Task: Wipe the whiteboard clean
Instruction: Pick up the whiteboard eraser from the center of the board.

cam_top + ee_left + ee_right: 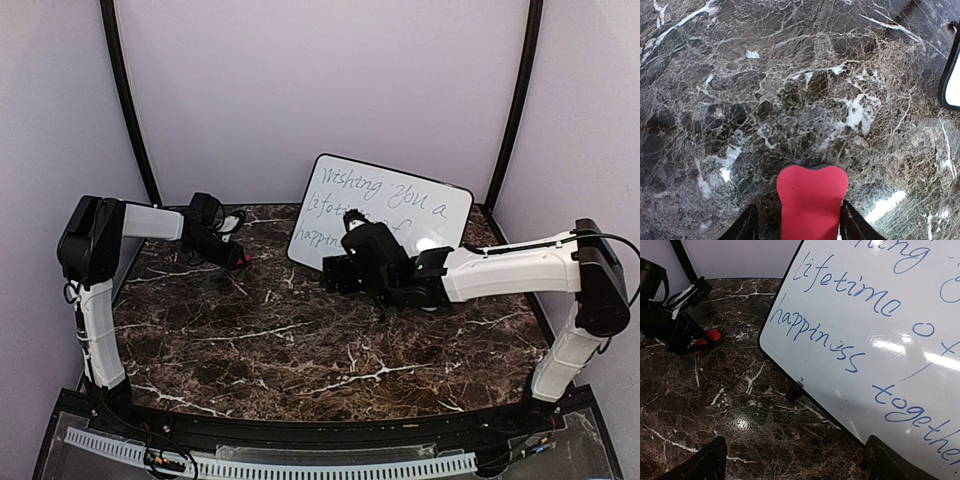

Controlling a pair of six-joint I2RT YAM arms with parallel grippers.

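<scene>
Nearby, well above the dark marble counter (300, 350), the right fingers (707, 465) hover spread wide and hold nothing, just in front of the whiteboard (385, 205). Left of the whiteboard, well apart from it, the left fingers (747, 227) straddle a red eraser (812, 200), with a gap on one side. Farthest back, the whiteboard leans tilted, covered in blue handwriting.
</scene>
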